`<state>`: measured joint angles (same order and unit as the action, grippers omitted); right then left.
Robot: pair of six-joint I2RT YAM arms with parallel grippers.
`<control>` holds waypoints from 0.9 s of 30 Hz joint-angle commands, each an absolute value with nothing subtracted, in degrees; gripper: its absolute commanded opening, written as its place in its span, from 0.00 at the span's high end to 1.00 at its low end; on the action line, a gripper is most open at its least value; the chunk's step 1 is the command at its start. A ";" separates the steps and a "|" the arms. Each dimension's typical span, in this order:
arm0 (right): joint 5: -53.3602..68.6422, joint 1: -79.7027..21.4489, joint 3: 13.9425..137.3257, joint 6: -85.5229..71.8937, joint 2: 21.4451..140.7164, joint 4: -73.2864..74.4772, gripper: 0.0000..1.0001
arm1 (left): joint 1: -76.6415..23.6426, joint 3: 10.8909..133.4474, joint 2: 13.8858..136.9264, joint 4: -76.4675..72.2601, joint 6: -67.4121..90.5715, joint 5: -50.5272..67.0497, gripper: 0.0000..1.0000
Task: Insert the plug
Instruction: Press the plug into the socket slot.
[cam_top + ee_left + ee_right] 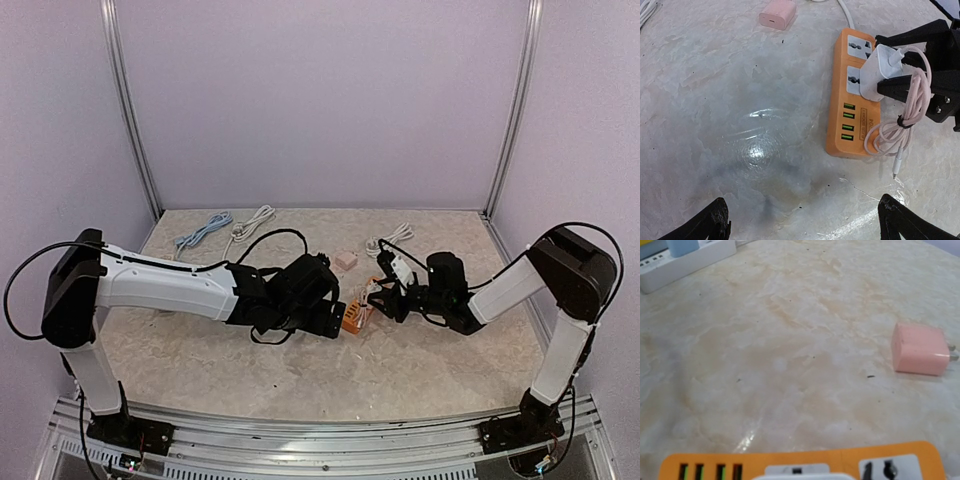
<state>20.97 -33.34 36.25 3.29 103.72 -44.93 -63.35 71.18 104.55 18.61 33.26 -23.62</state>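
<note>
An orange power strip with sockets and green USB ports lies flat on the marble table. My right gripper is shut on the white plug, one black finger on each side. The plug sits right over a socket of the strip; I cannot tell whether its prongs are in. Its pinkish cable hangs bundled over the strip's edge. My left gripper hovers open over bare table beside the strip, holding nothing. In the right wrist view the plug's top and the strip show.
A pink adapter lies on the table beyond the strip. A white power strip with a blue plug is at the far left. Blue and white cables lie by the back wall.
</note>
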 commanded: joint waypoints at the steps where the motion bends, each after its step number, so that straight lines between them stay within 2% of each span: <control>1: 18.88 -34.25 34.71 2.17 107.64 -33.77 1.00 | -63.03 70.91 103.03 17.84 34.08 -22.82 0.01; 15: 17.56 -34.92 35.44 2.82 107.68 -32.27 0.99 | -62.98 69.00 101.52 17.59 35.16 -23.20 0.01; 21: 16.49 -34.94 37.67 5.09 103.82 -27.70 0.81 | -62.92 68.99 101.58 17.20 35.07 -22.99 0.01; 27: 15.71 -34.91 41.03 6.57 102.56 -23.71 0.69 | -63.00 68.69 101.47 16.98 35.41 -22.97 0.01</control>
<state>17.80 -34.50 40.42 5.37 102.48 -35.64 -63.31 69.65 102.98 17.85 34.54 -23.07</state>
